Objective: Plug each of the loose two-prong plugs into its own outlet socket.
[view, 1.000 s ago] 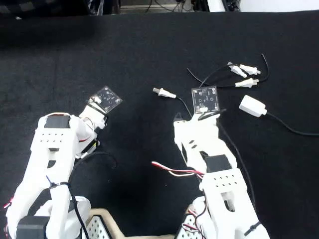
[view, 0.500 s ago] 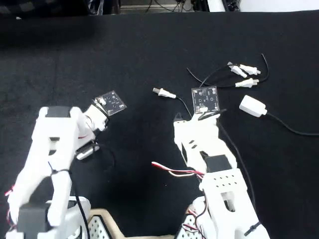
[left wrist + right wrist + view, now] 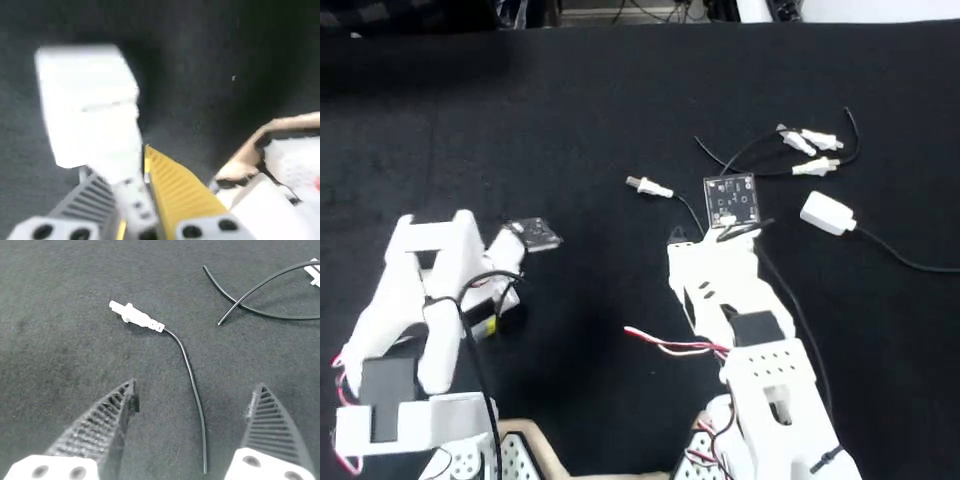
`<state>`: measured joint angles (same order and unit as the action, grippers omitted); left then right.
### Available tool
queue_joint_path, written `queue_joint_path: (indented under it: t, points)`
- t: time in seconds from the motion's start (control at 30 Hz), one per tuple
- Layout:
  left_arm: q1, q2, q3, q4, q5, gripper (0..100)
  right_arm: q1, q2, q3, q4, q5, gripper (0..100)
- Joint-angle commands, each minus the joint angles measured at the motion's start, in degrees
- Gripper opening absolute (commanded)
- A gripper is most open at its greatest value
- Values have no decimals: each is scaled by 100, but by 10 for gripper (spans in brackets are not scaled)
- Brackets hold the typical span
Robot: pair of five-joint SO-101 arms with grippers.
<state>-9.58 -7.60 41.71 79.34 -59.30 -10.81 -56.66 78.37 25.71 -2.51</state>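
Beyond the empty, wide-open right gripper (image 3: 196, 385), plug (image 3: 137, 317) looks light, stiff: pinch its body, not the cord (image 3: 186, 360).

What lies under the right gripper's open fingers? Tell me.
A white two-prong plug and its black cord lie on the black cloth below the right gripper. The cloth directly beneath each finger is bare.

A plug (image 3: 648, 187) lies mid-table, and its cord (image 3: 194, 390) trails back between the spread fingers of the right gripper (image 3: 196, 385). Far right, more plugs (image 3: 810, 150) cluster behind an outlet block (image 3: 827, 213). At left, the left gripper (image 3: 122, 165) clasps a block (image 3: 90, 105).
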Motion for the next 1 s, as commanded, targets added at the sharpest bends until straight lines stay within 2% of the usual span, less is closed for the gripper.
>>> queue_joint_path:
  t: [0.0, 0.27, 0.33, 0.6, 0.97]
  points:
    - [356, -62, -145, 62, 501, 30, -88, -57, -48, -88, -44, 350]
    - [409, -88, -549, 62, 756, 30, -88, -57, -48, -88, -44, 350]
    - [435, -88, -673, 62, 1011, 34, -88, -57, -48, -88, -44, 350]
    - [470, -88, -1015, 70, 1477, 200, -97, -57, -48, -88, -44, 352]
    - [787, -88, -1543, 70, 1477, 231, -105, -48, -31, -88, -35, 351]
